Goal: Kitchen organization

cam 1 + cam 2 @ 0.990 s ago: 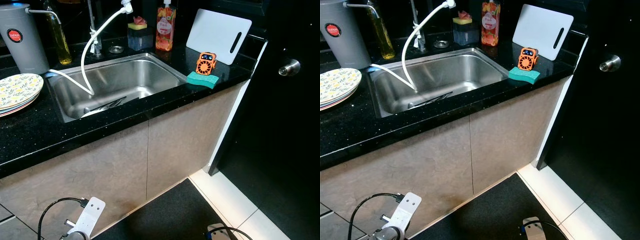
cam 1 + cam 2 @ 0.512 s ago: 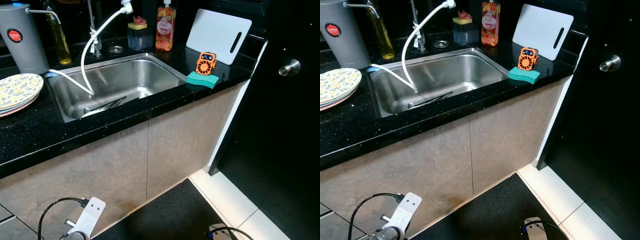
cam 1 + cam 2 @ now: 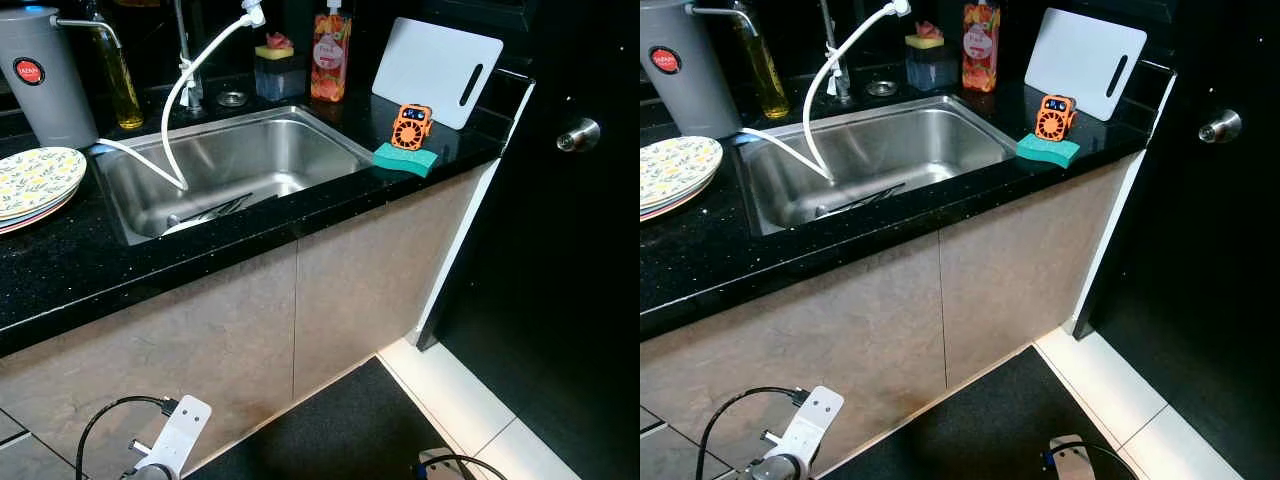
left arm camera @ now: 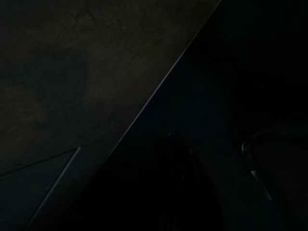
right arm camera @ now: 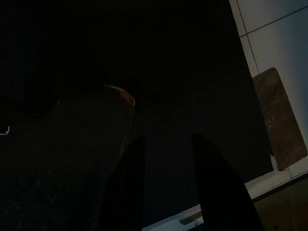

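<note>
A black counter (image 3: 60, 265) holds a steel sink (image 3: 330, 150) with dark utensils (image 3: 215, 210) lying in its basin. A white hose (image 3: 180, 100) runs from the tap (image 3: 185, 60) down into it. Patterned plates (image 3: 30, 185) are stacked at the left. An orange gadget (image 3: 411, 126) stands on a teal sponge (image 3: 405, 158) at the right, before a white cutting board (image 3: 435, 70). My left arm (image 3: 172, 442) and right arm (image 3: 440, 465) hang low in front of the cabinet. In the dark right wrist view my right gripper (image 5: 168, 139) is open and holds nothing.
A grey jug (image 3: 45, 85), an oil bottle (image 3: 120, 85), a sponge holder (image 3: 278, 65) and an orange soap bottle (image 3: 331, 60) line the back. A dark door with a round knob (image 3: 580, 133) stands at the right. A dark mat (image 3: 350, 430) and pale tiles (image 3: 470, 400) cover the floor.
The view has shifted very slightly. Nothing on the counter has moved and both arms hang as before.
</note>
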### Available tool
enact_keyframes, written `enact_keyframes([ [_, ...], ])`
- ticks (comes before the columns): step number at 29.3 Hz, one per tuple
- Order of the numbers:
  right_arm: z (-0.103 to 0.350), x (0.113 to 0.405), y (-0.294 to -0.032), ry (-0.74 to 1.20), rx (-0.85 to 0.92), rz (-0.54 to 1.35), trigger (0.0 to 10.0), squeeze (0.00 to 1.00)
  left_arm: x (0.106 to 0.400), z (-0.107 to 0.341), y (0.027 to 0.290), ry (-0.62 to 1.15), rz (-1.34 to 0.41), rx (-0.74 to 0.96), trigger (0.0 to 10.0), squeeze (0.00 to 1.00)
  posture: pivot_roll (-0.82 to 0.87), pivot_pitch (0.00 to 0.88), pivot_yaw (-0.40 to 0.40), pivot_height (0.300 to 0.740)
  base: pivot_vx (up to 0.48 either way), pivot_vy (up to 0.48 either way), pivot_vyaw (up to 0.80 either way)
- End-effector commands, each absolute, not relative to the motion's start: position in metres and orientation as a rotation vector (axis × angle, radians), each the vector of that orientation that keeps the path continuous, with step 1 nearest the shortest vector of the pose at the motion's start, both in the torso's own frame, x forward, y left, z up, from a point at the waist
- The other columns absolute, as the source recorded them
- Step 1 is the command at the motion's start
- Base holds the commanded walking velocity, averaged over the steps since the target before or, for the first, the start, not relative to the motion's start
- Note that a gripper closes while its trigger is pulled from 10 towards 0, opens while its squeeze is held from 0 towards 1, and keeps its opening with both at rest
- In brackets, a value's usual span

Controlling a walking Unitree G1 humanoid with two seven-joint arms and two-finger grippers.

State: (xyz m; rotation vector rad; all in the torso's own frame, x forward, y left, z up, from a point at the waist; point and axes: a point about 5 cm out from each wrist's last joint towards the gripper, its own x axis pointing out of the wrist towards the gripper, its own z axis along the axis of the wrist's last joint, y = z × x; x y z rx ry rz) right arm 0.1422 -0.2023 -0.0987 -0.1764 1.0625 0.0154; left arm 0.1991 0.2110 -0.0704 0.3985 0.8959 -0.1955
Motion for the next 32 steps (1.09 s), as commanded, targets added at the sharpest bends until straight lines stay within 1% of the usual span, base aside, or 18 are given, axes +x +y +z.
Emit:
enact_keyframes([
  [1,-0.0989,0.141,-0.2037,1.064,-0.173,0.009,10.0,0.0,0.1961,-0.072,0.2107,0.904,-0.214,0.412,10.0,0.0,0.04,0.0,0.006,0.74,0.0,0.0,0.0],
  [18,-0.0973,0.1456,-0.2034,1.056,-0.184,0.02,10.0,0.0,0.1978,-0.0714,0.2107,0.904,-0.21,0.418,10.0,0.0,0.04,0.0,0.001,0.74,0.0,0.0,0.0],
  [32,-0.0981,0.1432,-0.2042,1.062,-0.177,0.011,10.0,0.0,0.1984,-0.0714,0.2087,0.902,-0.216,0.415,10.0,0.0,0.04,0.0,0.004,0.74,0.0,0.0,0.0],
])
